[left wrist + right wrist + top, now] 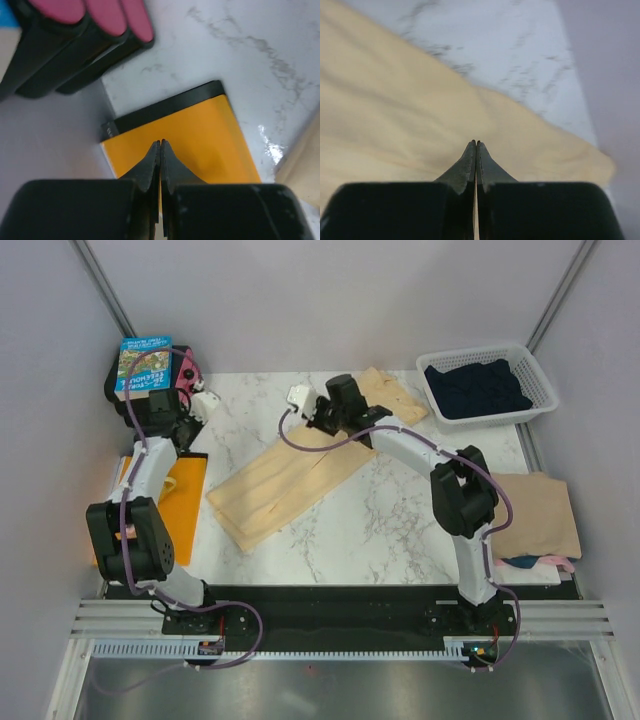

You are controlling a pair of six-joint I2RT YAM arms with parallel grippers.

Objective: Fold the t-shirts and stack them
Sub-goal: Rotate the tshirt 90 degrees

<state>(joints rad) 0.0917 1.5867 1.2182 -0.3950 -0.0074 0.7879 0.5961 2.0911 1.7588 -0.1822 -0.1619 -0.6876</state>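
Note:
A large pale yellow t-shirt (290, 475) lies folded into a long strip, running diagonally across the marble table (400, 530). My right gripper (322, 420) hovers over its far end. In the right wrist view the right gripper (476, 143) is shut and empty, with yellow t-shirt (395, 115) cloth beneath it. My left gripper (190, 428) is at the far left. The left wrist view shows the left gripper (161, 142) shut and empty above the orange sheet (200, 135). A tan t-shirt (535, 515) lies folded at the right edge over pink and navy cloth (540, 562). Another dark navy t-shirt (475, 390) fills the basket.
The white basket (545, 390) stands at the back right corner. The flat orange sheet (170, 500) lies at the left edge. A colourful box (145, 362) sits on a black stand with pink-topped parts (105, 15) at the back left. Grey walls close in both sides.

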